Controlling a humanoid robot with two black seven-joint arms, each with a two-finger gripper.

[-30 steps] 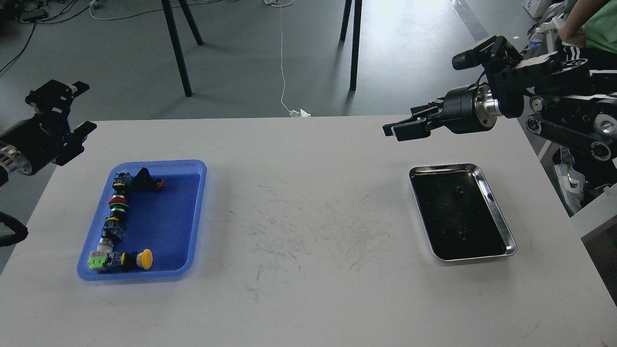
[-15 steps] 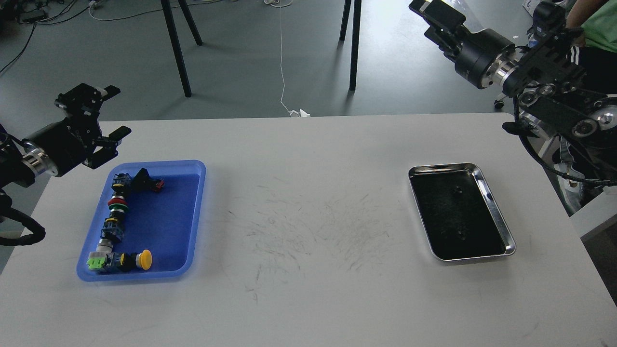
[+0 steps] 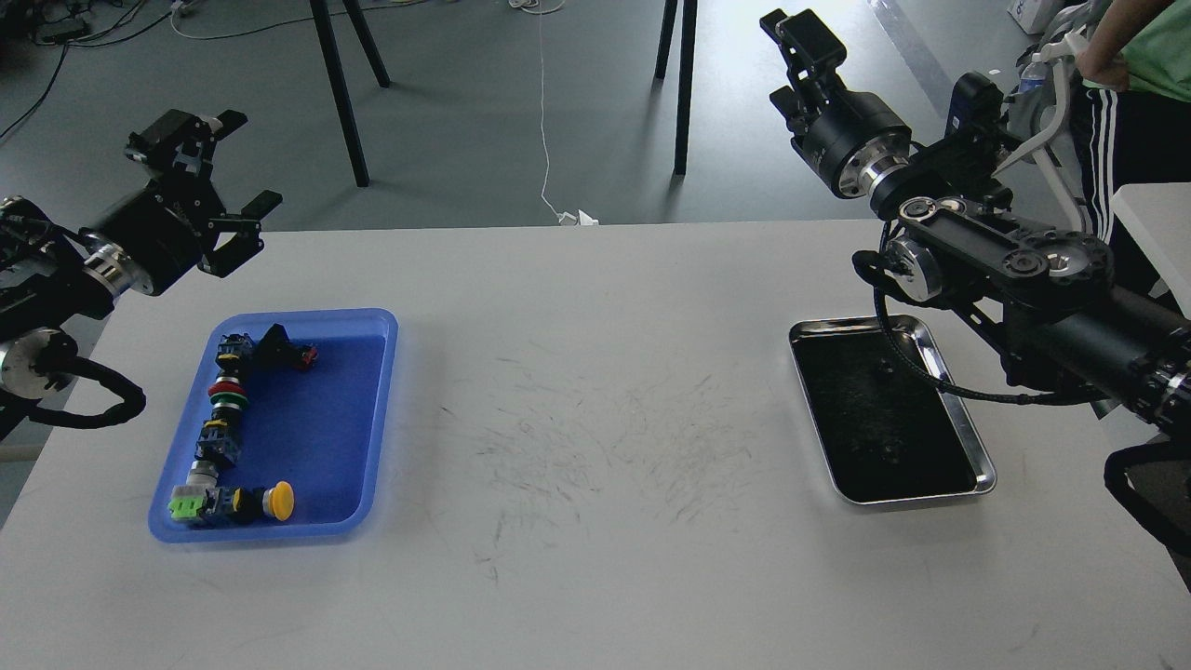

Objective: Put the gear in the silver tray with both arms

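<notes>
Both arms have swung higher and inward since the earlier frame. The left gripper (image 3: pixel 228 172) hangs spread and empty; the right gripper (image 3: pixel 791 56) (seen from the side) is open and empty too. The silver tray (image 3: pixel 968 437) sits right on the worktop (image 3: pixel 595 577); the right arm's cable could snag it.

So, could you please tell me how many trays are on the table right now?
2. The blue plastic tray sits on the left side of the table, holding small parts. The silver tray sits on the right side, partly under the right arm. None seem hidden.
</notes>
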